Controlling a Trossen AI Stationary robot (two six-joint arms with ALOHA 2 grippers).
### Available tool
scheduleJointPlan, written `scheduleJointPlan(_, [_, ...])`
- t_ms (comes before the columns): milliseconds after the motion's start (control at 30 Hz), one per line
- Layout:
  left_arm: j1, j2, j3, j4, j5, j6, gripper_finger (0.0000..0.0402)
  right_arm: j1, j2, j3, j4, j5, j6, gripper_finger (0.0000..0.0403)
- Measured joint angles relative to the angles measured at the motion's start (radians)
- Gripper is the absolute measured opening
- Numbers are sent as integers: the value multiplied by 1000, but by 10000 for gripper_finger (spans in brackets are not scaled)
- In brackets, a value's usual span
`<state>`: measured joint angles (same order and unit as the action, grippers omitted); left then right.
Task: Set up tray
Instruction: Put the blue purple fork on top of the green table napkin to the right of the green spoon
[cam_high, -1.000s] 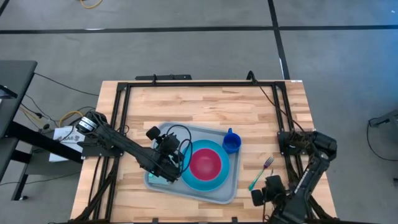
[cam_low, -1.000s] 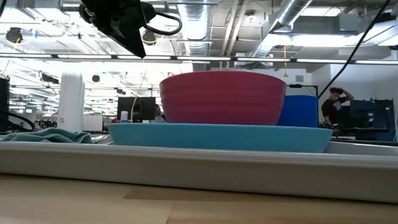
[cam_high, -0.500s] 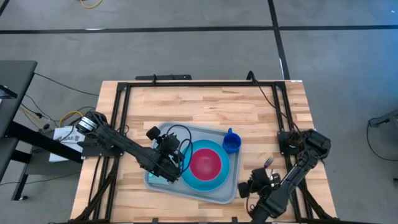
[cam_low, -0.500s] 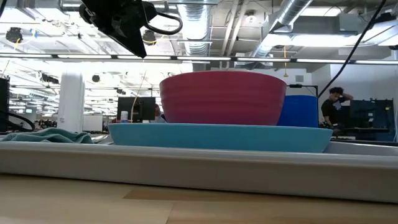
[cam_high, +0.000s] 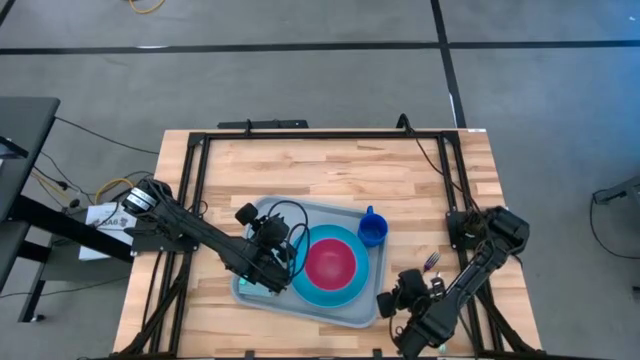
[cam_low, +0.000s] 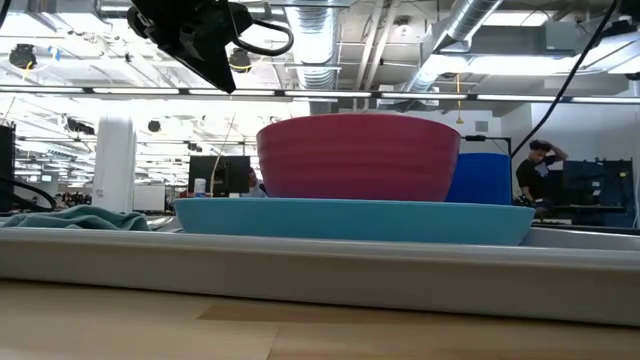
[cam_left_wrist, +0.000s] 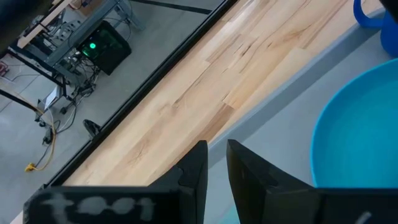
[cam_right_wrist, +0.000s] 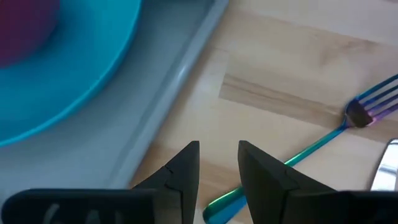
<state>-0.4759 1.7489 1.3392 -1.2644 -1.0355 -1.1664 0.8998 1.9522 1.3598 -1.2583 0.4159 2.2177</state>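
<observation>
Right gripper (cam_right_wrist: 217, 163) hides fork (cam_right_wrist: 336, 134) handle (tray (cam_right_wrist: 174, 81) beside).

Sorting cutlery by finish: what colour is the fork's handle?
Teal, with an iridescent purple-blue head; the fork shows best in the right wrist view.

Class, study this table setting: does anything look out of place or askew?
One thing: the fork lies on the bare wood beside the tray, outside its rim, while the plate, bowl and cup sit on the tray. The right hand hovers near the fork. Nothing looks spilled or damaged.
</observation>
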Motion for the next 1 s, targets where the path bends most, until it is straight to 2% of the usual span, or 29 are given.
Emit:
scheduleJointPlan(233, [0,0,0,1,0,0,50,-70,0,0,-15,-40,-2,102])
scheduleJointPlan(367, [0,0,0,2,6,0,50,-115,0,-9,-30,-200,-64,102])
scheduleJointPlan(433, [0,0,0,2,8,0,50,-119,0,-21,-44,-252,-32,102])
scheduleJointPlan(633, [0,0,0,2,19,0,50,-82,0,-95,-53,-254,196,102])
scheduleJointPlan(900, [0,0,0,2,27,0,50,-91,0,-208,15,-227,187,102])
scheduleJointPlan(1000, [0,0,0,2,27,0,50,-88,0,-200,-8,-339,166,102])
